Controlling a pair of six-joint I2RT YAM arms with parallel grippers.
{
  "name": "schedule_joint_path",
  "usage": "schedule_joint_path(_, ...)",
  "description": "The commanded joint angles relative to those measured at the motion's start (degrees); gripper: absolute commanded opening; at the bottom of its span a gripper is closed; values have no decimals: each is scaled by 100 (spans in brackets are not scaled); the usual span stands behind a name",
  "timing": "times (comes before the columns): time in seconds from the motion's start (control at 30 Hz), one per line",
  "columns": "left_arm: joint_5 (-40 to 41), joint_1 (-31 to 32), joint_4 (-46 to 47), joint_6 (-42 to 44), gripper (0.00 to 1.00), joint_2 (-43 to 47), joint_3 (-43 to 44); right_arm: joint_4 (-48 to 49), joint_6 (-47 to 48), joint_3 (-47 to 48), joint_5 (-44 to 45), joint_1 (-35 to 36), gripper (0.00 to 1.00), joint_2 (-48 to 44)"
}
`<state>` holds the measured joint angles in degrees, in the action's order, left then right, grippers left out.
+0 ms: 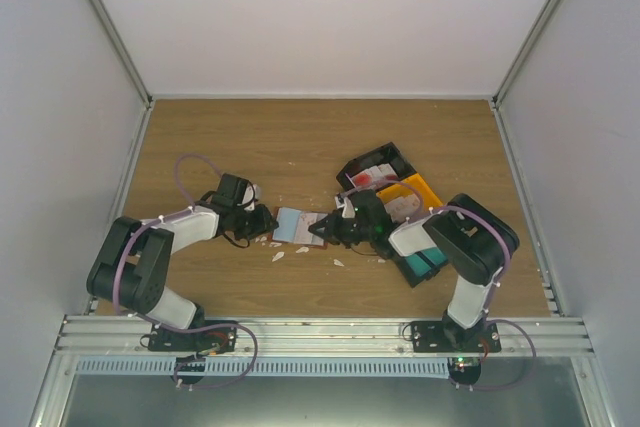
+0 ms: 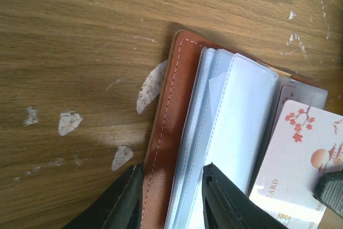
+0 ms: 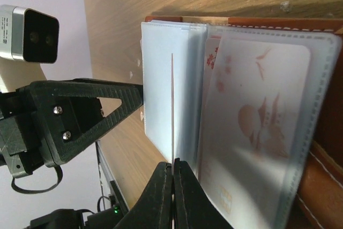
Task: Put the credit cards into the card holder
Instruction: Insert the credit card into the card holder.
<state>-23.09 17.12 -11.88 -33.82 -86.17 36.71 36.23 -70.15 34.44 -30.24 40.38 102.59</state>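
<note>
The right end effector [image 3: 173, 165] is pinched tight on a whitish-pink credit card [image 2: 305, 154], holding it over the clear sleeves of the card holder [image 2: 163, 132]. The holder lies open on the tabletop [image 2: 80, 52] between the arms. The left end effector [image 2: 171, 169] straddles the holder's brown cover edge with a narrow gap; whether it clamps cannot be told.

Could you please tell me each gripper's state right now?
Left gripper: jaws astride the card holder edge; grip cannot be told.
Right gripper: shut on a credit card.
</note>
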Motion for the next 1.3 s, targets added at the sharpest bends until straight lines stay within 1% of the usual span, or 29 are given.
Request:
schedule_joint_path(0.0, -240, -24, 248, 106, 34, -109, -112, 665, -317, -90, -194, -68, 1, 218)
schedule_joint_path(0.17, -227, -25, 214, 119, 33, -150, -93, 639, -333, -168, -165, -158, 0, 255)
schedule_joint_path(0.4, -201, -31, 179, 138, 33, -137, -70, 729, -310, -474, -92, -258, 0, 13)
schedule_joint_path(0.77, -385, -28, 232, 177, 33, -191, -80, 668, -80, -81, -432, -294, 0, 438)
schedule_joint_path(1.27, -437, -28, 212, 210, 33, -163, -105, 571, 37, 102, -471, -407, 0, 720)
